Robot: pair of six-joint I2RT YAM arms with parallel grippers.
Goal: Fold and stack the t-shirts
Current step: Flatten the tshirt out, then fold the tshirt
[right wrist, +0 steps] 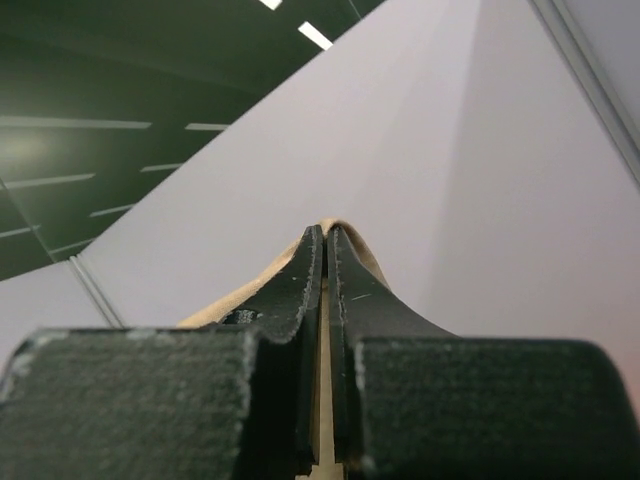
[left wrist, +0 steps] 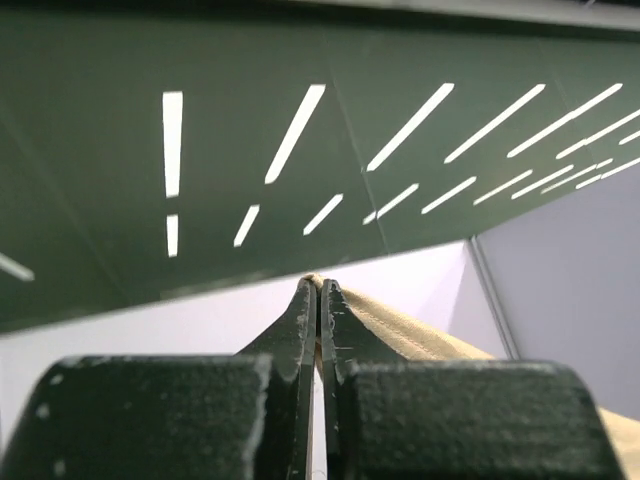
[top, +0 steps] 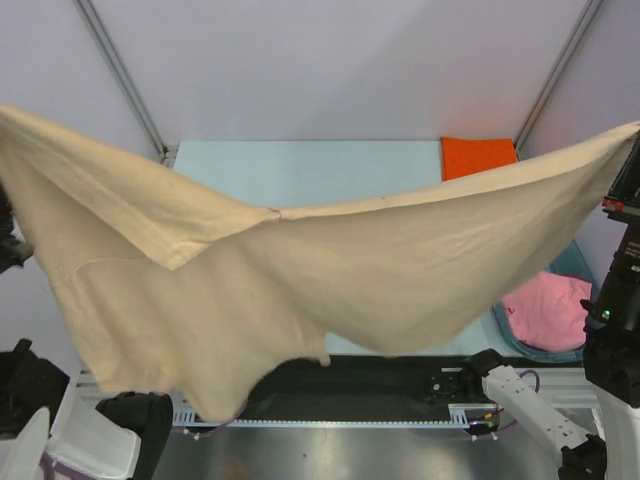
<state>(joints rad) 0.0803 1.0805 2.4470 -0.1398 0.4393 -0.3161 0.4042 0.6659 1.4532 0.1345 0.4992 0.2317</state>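
1. My left gripper (left wrist: 318, 292) is pinched fully closed on one end of the tan t-shirt (top: 300, 270). My right gripper (right wrist: 326, 238) is clamped the same way on the other end, with cloth peeking out between the pads
2. The shirt hangs in the air between my two arms, spread wide above the pale table (top: 300, 165) and sagging in the middle
3. To lay it well, I judge I should hold both ends level with the top edge taut, then let the dangling lower edge touch down first so nothing bunches. The flap doubled over on the left needs to fall open
4. The cloth is soft, matte and limp, with a visible seam. The orange t-shirt (top: 478, 157) lies as a flat folded square at the far right. The pink t-shirt (top: 548, 310) sits crumpled in a teal tub (top: 578, 262)
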